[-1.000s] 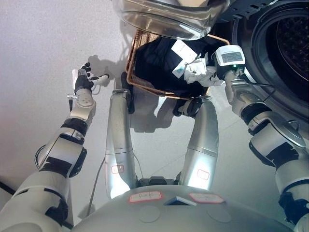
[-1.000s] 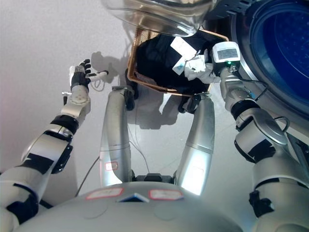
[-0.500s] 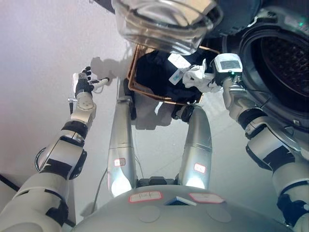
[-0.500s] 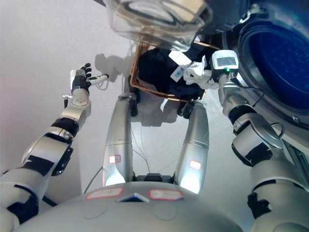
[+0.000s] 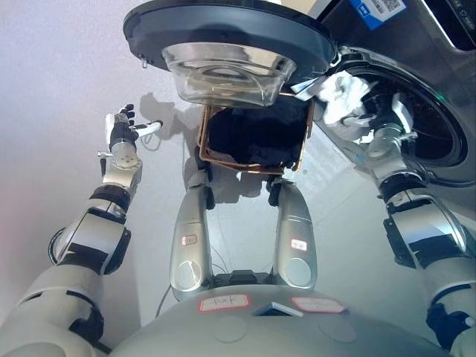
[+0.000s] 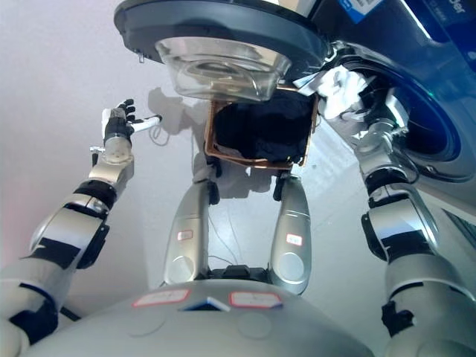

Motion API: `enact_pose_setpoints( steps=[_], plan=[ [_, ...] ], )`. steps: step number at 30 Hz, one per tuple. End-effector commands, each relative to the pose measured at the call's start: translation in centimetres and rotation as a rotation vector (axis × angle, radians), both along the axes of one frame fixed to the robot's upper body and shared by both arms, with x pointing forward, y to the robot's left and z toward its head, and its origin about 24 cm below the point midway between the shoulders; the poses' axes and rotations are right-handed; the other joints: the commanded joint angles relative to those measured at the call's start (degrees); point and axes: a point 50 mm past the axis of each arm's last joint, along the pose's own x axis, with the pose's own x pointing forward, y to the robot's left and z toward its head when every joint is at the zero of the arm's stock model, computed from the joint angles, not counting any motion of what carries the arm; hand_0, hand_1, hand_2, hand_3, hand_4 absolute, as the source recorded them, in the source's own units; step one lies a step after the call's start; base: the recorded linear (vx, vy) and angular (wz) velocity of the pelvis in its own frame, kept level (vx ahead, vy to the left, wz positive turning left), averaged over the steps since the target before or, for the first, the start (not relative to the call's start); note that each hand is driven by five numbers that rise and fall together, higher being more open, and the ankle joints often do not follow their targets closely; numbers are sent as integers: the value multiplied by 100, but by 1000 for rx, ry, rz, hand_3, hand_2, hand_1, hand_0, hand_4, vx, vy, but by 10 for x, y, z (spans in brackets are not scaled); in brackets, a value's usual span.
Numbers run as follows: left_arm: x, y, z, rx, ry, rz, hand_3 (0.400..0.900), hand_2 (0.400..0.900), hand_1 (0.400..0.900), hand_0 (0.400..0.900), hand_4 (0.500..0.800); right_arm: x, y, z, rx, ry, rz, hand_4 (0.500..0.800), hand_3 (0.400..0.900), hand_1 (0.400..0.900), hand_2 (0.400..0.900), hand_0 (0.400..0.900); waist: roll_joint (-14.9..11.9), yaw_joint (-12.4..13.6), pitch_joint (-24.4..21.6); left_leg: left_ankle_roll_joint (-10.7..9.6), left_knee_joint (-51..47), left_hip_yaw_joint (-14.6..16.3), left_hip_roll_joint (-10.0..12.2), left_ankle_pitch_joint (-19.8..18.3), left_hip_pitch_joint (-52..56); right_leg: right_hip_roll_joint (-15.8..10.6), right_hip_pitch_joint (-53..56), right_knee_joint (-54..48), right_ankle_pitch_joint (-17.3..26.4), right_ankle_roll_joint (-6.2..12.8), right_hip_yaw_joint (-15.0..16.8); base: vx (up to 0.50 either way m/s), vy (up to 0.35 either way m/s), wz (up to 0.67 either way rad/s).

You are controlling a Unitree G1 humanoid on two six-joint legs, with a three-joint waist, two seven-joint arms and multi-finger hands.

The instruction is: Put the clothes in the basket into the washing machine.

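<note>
Left eye view: one basket, one white cloth.

The right hand is mostly hidden behind the white garment at the washing machine opening, so its fingers cannot be made out. The open door covers the far edge of the basket. The machine's body is cut off at the right and top edges.

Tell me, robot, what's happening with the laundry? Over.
Right robot hand holds crumpled white cloth at washing machine's round drum opening. Left robot hand open, idle, out to the side. Dark clothes remain in brown wicker basket. Door open, nothing blocking.
</note>
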Motion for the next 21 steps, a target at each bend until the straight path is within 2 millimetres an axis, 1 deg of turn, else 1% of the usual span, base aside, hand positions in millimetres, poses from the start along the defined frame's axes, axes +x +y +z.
enact_pose_setpoints(
  steps=[1,2,3,4,6,7,8,11,12,13,14,15,17,19,20,21],
  plan=[
    [-13,24,-4,15,7,91,900,900,900,900,800,-7,-38,32,94,-223,-186,500,400,400,400,400,472,-106,-173,-225,-260,-102,-39,-104,53,295,170,-1062,678,-16,-31,24,23,-11],
    [-13,24,-4,16,7,91,900,900,900,900,800,-7,-38,32,94,-223,-187,500,400,400,400,400,469,-101,-172,-226,-265,-99,-39,-102,59,296,174,-1064,680,-16,-28,33,29,-12],
    [-12,22,-4,10,5,87,900,900,900,900,800,-7,-40,37,202,-312,-235,500,400,400,400,400,511,-105,-176,-230,-297,-64,-43,-90,88,290,181,-1082,677,-12,-11,42,9,-7],
    [-12,19,-6,-1,4,86,900,900,900,900,800,-7,-40,37,285,-372,-275,500,400,400,400,400,576,-114,-205,-227,-357,-54,-56,-85,129,289,197,-1119,676,-18,16,52,8,-7],
    [-8,12,-5,-15,-10,80,900,900,900,900,800,-3,-37,44,455,-514,-333,500,400,400,400,400,657,-112,-224,-242,-395,-35,-58,-67,114,275,160,-1126,674,-19,41,38,7,-7],
    [-8,12,-5,-14,-10,79,900,900,900,900,800,-4,-37,44,457,-515,-335,500,400,400,400,400,651,-101,-227,-243,-396,-32,-58,-66,112,275,154,-1123,673,-19,44,35,8,-6],
    [-8,8,-7,-32,-16,82,900,900,900,900,800,0,-33,47,612,-615,-372,500,400,400,400,400,722,-83,-245,-254,-428,-25,-56,-51,94,270,116,-1132,663,-21,60,41,-4,-3],
    [-8,2,-10,-53,-16,75,900,900,900,900,800,8,-27,54,787,-727,-389,500,400,400,400,400,814,-21,-306,-293,-541,-7,-46,8,108,254,76,-1145,628,-24,56,52,-17,3],
    [-8,2,-10,-53,-16,75,900,900,900,900,800,8,-27,54,788,-728,-389,500,400,400,400,400,814,-19,-307,-294,-549,-7,-48,14,108,253,73,-1144,628,-24,55,23,-22,8],
    [-8,-1,-11,-63,-18,79,900,900,900,900,800,13,-21,63,829,-785,-371,500,400,400,400,400,853,2,-319,-314,-626,-17,-48,79,107,257,62,-1182,641,-26,50,48,-25,10],
    [-14,-4,-19,-87,-4,83,900,900,900,900,800,13,-22,69,871,-839,-380,500,400,400,400,400,915,39,-339,-335,-729,-20,-46,123,136,256,64,-1197,619,-29,37,72,-37,14],
    [-18,-4,-24,-91,11,80,900,900,900,900,800,14,-25,71,896,-853,-396,500,400,400,400,400,946,84,-370,-344,-767,-40,-45,145,162,252,71,-1187,597,-33,24,89,-43,15],
    [-24,-1,-29,-101,23,90,900,900,900,900,800,22,-25,94,924,-934,-363,500,400,400,400,400,1000,168,-381,-361,-794,-82,-34,186,174,252,66,-1160,554,-47,12,62,-43,13],
    [-34,1,-38,-105,50,90,900,900,900,900,800,24,-29,110,931,-979,-349,500,400,400,400,400,1032,240,-405,-371,-805,-120,-40,206,187,247,66,-1109,501,-66,-2,44,-37,14],
    [-34,0,-38,-106,50,90,900,900,900,900,800,24,-30,111,931,-980,-347,500,400,400,400,400,1041,235,-403,-373,-807,-123,-40,207,185,246,63,-1103,496,-68,-4,45,-43,16],
    [-44,1,-46,-107,74,87,900,900,900,900,800,27,-36,132,913,-1022,-327,500,400,400,400,400,1045,328,-420,-391,-835,-143,-44,227,217,240,64,-1047,457,-81,-25,40,-39,14]
  ],
)
